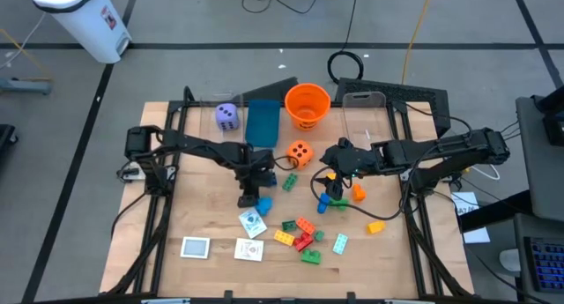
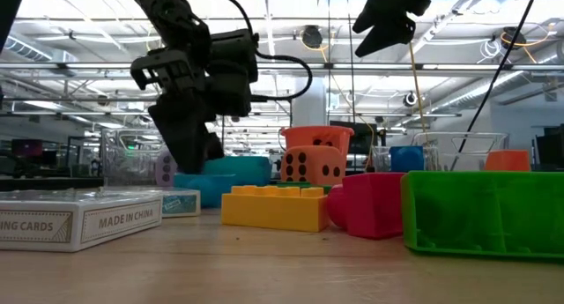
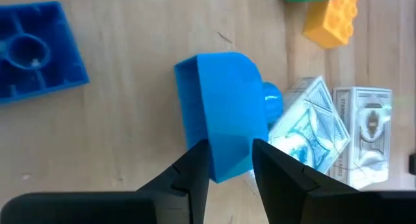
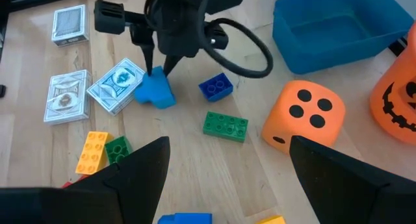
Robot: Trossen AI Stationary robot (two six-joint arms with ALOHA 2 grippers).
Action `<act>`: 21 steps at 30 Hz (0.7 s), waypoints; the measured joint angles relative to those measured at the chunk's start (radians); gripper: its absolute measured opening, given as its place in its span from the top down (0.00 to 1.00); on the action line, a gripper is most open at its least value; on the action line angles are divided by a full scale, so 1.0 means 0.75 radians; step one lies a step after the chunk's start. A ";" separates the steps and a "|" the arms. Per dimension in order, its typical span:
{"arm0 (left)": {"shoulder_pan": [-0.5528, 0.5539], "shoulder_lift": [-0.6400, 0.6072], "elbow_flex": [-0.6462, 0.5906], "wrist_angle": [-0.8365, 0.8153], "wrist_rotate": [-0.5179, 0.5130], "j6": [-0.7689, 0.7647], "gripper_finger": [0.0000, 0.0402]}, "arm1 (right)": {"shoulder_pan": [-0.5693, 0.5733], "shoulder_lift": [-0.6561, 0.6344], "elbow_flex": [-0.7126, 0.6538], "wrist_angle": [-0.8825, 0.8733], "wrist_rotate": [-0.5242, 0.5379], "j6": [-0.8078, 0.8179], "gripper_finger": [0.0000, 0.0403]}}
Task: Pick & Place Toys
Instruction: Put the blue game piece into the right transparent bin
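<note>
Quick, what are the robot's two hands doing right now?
Left gripper: part open at the light blue brick.
Right gripper: open, holding nothing.

In my left wrist view, my fingers [image 3: 195, 178] cover the near edge of the light-blue brick [image 3: 224, 113], and the picture's edge cuts the yellow brick [image 3: 335, 19]. Low down, my right gripper [image 2: 388, 22] is cropped above.

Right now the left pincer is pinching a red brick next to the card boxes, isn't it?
Not quite: the brick is blue, not red. The left wrist view shows the left pincer part open at a light blue brick, not yet pinching it, and it does sit right beside the card boxes on the table.
</note>
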 joint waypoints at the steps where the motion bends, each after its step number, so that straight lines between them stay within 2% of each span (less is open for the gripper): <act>1: -0.006 0.009 0.000 -0.001 0.022 -0.007 0.70 | 0.000 0.000 0.000 0.000 0.000 -0.001 0.23; 8: -0.041 0.076 -0.001 0.006 0.123 -0.071 0.70 | 0.000 0.000 0.000 0.000 -0.001 -0.006 0.23; 18: -0.039 0.077 0.000 0.076 0.135 -0.102 0.70 | 0.000 0.000 0.000 0.000 -0.001 -0.005 0.23; 21: -0.039 0.077 0.000 0.115 0.141 -0.118 0.73 | 0.000 0.000 0.000 0.000 -0.001 -0.004 0.23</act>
